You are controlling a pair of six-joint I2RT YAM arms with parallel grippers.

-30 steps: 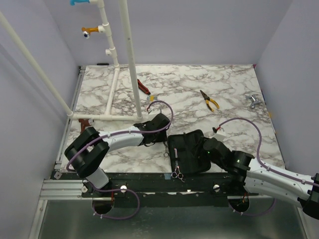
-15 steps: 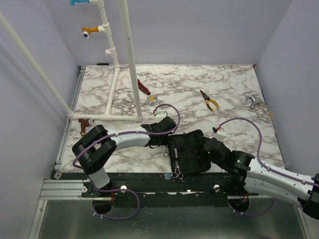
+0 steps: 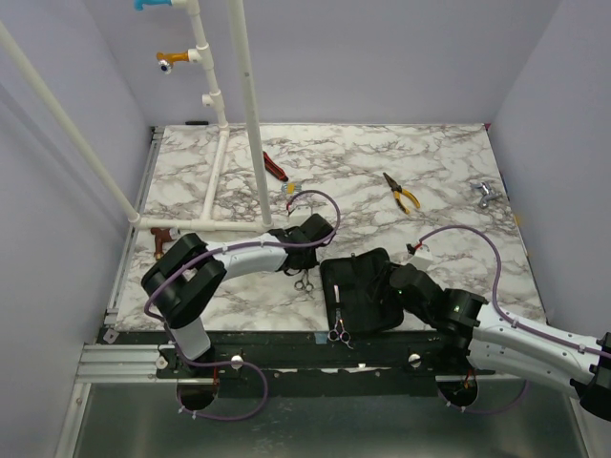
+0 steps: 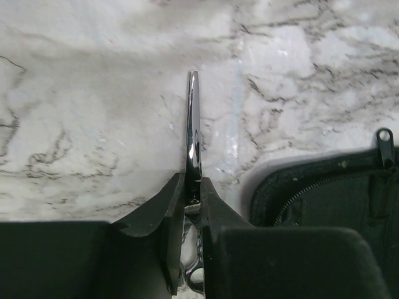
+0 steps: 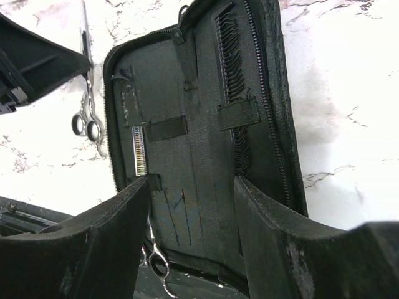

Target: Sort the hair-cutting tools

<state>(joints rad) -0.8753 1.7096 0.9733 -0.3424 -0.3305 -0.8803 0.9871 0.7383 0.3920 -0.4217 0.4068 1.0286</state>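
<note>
My left gripper (image 3: 304,258) is shut on the blades of one pair of silver scissors (image 3: 304,282), just left of the open black case (image 3: 368,303). In the left wrist view the blade (image 4: 194,131) sticks out past my gripper (image 4: 192,182), over the marble. The second silver scissors (image 5: 138,149) sit under a strap in the case, their rings (image 3: 339,334) past its near edge. The black comb (image 5: 232,68) lies under a strap in the case. My right gripper (image 5: 192,182) is open and empty above the case (image 5: 193,143); it also shows in the top view (image 3: 393,286).
Yellow-handled pliers (image 3: 401,192) lie at the back right and a red-and-black-handled tool (image 3: 275,167) at the back middle. A white pipe frame (image 3: 250,114) stands at the back left. A small metal object (image 3: 485,195) lies by the right edge.
My left gripper has swung right, then drawn back a little to the left. The scissors now lie further from the case's left edge. The right arm has not moved.
</note>
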